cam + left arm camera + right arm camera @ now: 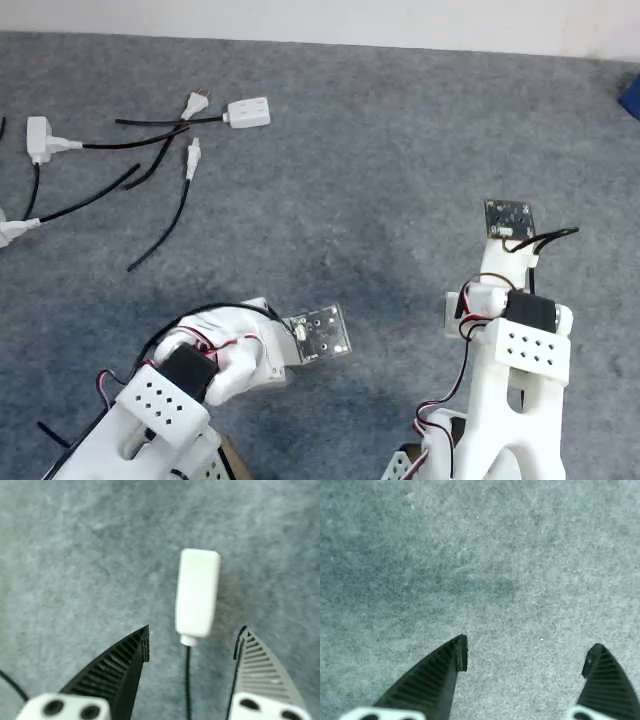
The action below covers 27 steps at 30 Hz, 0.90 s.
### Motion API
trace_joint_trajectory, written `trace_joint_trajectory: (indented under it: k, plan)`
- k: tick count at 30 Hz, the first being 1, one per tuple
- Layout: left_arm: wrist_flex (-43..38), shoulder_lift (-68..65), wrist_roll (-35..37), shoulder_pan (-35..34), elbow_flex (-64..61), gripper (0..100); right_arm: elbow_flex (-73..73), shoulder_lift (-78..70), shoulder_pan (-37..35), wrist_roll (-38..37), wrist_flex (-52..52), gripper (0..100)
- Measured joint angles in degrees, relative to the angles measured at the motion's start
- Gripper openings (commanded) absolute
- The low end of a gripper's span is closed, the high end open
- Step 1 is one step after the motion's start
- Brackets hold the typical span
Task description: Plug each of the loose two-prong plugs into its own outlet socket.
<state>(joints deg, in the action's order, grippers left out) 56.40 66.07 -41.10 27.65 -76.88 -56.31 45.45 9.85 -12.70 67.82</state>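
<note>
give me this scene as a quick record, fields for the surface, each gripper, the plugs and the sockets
surface: grey mat
left gripper: open, low over the mat
ahead of its fingertips: white block on a black cable, lying flat, not gripped
right gripper: open, above bare mat
loose plugs: first plug and second plug, white, far from both arms
socket block: white, beside the first plug
</note>
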Motion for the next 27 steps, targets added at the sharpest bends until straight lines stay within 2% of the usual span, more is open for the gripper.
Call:
trace_joint_trajectory:
  k: [11, 17, 23, 27]
  plan:
    - [-7.6, -3.3, -2.8, -2.0, 0.0, 27, -1.7, 0.0, -1.6, 0.0, 0.0, 35.8]
    - [-17.0, -19.0, -2.8, -6.2, 1.8, 27, -3.1, 0.0, -2.7, 0.0, 0.0, 35.8]
    - [-18.2, -36.3, -3.3, -8.6, 12.5, 27, -3.1, 0.0, -2.7, 0.0, 0.0, 35.8]
    - [-18.5, -43.2, -3.3, -9.4, 18.5, 27, -3.1, 0.0, -2.7, 0.0, 0.0, 35.8]
